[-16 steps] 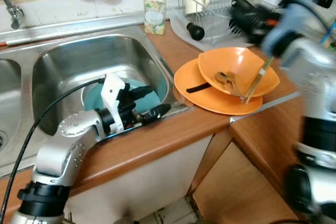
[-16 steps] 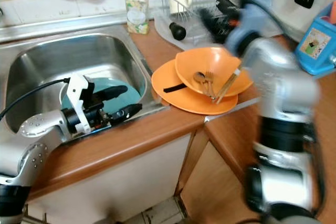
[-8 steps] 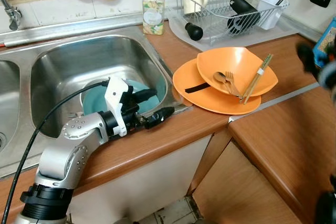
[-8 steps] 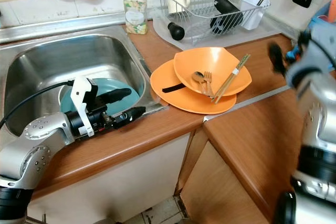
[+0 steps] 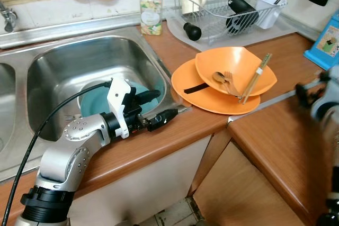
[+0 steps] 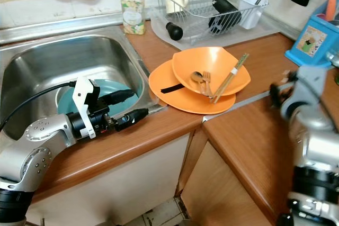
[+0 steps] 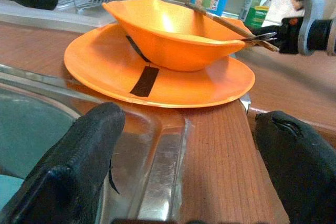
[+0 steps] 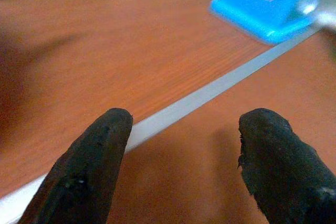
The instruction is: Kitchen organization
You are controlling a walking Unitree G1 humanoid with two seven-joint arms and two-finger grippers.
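Left gripper (image 5: pixel 159 108) over the sink (image 5: pixel 53 67) edge, fingers spread, empty. Right gripper (image 8: pixel 184 145) above the bench (image 5: pixel 275 146), fingers apart, empty. Orange bowl (image 5: pixel 235 72) sits on orange plate (image 5: pixel 212 96) beside the sink

Brushed steel sink (image 5: pixel 79 62), glossy orange bowl (image 5: pixel 238 70) (plastic-looking), wood-grain counter (image 6: pixel 249 141)

An orange bowl (image 5: pixel 235 72) sits tilted on an orange plate (image 5: pixel 212 93) on my wooden worktop (image 5: pixel 175 130), just beside the steel sink (image 5: pixel 85 62). Inside the bowl lie a spoon (image 5: pixel 218 78), a fork (image 5: pixel 230 80) and a pair of chopsticks (image 5: pixel 257 75) leaning over its rim. A black strip (image 5: pixel 197 88) lies across the plate. A teal plate (image 5: pixel 100 101) rests in the sink basin.
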